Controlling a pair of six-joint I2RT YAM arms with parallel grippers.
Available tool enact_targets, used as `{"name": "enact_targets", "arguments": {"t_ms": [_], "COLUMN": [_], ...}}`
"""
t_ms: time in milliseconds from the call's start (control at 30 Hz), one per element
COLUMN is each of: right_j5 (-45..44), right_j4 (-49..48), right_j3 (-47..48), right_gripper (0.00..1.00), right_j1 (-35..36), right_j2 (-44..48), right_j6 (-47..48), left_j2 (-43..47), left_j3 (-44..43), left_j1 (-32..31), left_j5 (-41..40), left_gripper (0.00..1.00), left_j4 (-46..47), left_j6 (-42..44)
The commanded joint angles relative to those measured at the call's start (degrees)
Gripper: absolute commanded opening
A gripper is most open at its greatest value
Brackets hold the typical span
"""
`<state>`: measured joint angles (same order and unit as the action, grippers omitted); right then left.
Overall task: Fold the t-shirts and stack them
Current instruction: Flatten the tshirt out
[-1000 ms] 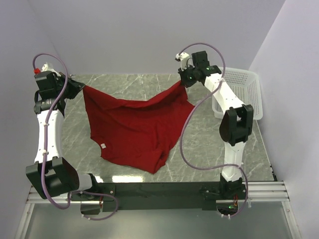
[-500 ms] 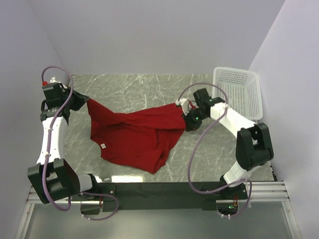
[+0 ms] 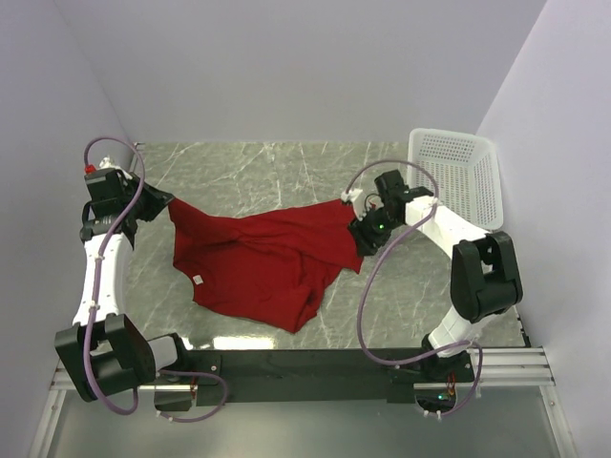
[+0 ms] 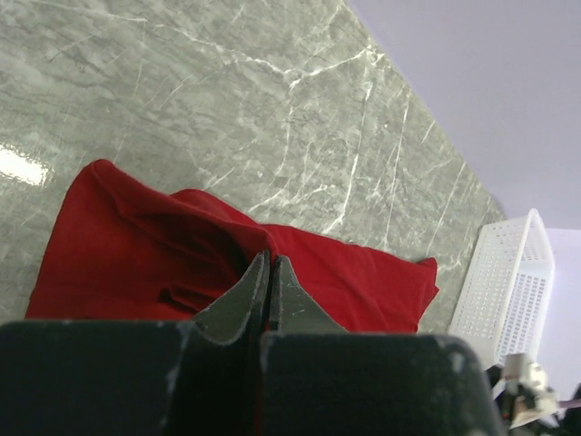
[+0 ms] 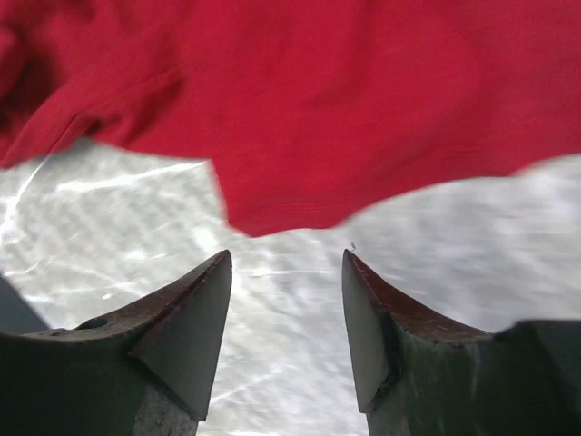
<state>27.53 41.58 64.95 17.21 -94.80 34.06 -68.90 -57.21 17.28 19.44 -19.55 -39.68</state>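
Currently left claw [image 4: 270, 265] clamped on deep red soft cloth t-shirt [image 3: 267, 258] corner; right claw [image 5: 286, 259] apart, shirt edge just ahead.

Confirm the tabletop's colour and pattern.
The tabletop is grey marble with thin white veins, which shows best in the left wrist view.

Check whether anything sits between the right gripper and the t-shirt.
Nothing visible does. The right gripper is open, and only bare table lies between it and the t-shirt edge just ahead. The basket stands on the arm's other side, away from that path.
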Motion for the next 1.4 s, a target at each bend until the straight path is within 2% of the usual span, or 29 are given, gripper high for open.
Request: {"name": "enact_targets", "arguments": {"t_ms": [0, 100, 267, 400, 600, 667, 767, 800, 833, 867, 967, 1067, 1167, 1200, 1267, 1367], "right_j5": [0.24, 2.0, 0.16, -5.81, -11.97, -13.29, -14.25, -13.91, -13.64, -13.56, -13.2, -10.22, -6.88, -5.05, -3.72, -2.66], "right_j4": [0.95, 2.01, -1.59, -7.11, -10.46, -11.08, -11.35, -10.57, -10.04, -9.42, -6.0, 0.85, 7.8, 10.68, 12.29, 11.51], "right_j3": [4.05, 2.82, -2.1, -5.35, -5.36, -5.1, -4.31, -3.78, -3.69, -3.69, -2.99, 2.97, 14.74, 21.56, 28.36, 43.98], "right_gripper": [0.59, 0.59, 0.59, 0.59, 0.59, 0.56, 0.33, 0.15, 0.06, 0.0, 0.0, 0.0, 0.0, 0.0, 0.0, 0.0], "right_j1": [-1.39, -0.96, 2.29, 5.37, 7.4, 8.18, 8.8, 8.72, 8.72, 8.72, 7.93, 4.33, 0.02, -0.94, -3.14, -5.17], "right_j2": [0.59, -0.81, -1.0, -1.43, -4.68, -5.39, -6.09, -5.83, -5.4, -4.69, 0.83, 7.25, 10.6, 11.21, 11.92, 13.41], "right_j6": [2.23, 3.11, 0.05, -4.0, -6.03, -6.81, -7.78, -7.78, -7.61, -7.0, -4.19, -0.59, 1.97, 2.23, 2.06, -0.92], "left_j2": [2.28, 2.46, 2.63, 2.55, 2.46, 2.46, 2.46, 2.55, 2.55, 2.63, 3.25, 4.56, 5.62, 6.14, 6.94, 8.78], "left_j3": [-0.01, 0.08, -0.01, -0.09, -0.36, -0.18, -0.44, -0.53, -0.71, -1.32, -3.42, -5.97, -9.57, -10.63, -13.35, -17.84], "left_j1": [0.12, 0.12, 0.12, 0.12, 0.12, 0.12, 0.04, 0.12, 0.12, 0.12, 0.12, 0.12, 0.12, 0.12, 0.04, 0.12], "left_j5": [0.77, 1.04, 1.21, 1.56, 1.65, 1.65, 1.48, 1.48, 1.48, 1.39, 0.34, -0.28, -0.63, -0.72, -0.98, -1.42], "left_gripper": [0.01, 0.01, 0.01, 0.01, 0.0, 0.01, 0.01, 0.01, 0.01, 0.01, 0.01, 0.01, 0.01, 0.01, 0.01, 0.01], "left_j4": [2.24, 2.41, 2.24, 2.5, 2.59, 2.68, 2.59, 2.59, 2.5, 2.33, 2.59, 4.86, 7.85, 8.38, 9.96, 13.13], "left_j6": [0.75, 0.66, 0.74, 0.57, 0.48, 0.39, 0.39, 0.39, 0.31, 0.22, -0.48, -2.85, -6.37, -7.24, -9.88, -13.4]}}
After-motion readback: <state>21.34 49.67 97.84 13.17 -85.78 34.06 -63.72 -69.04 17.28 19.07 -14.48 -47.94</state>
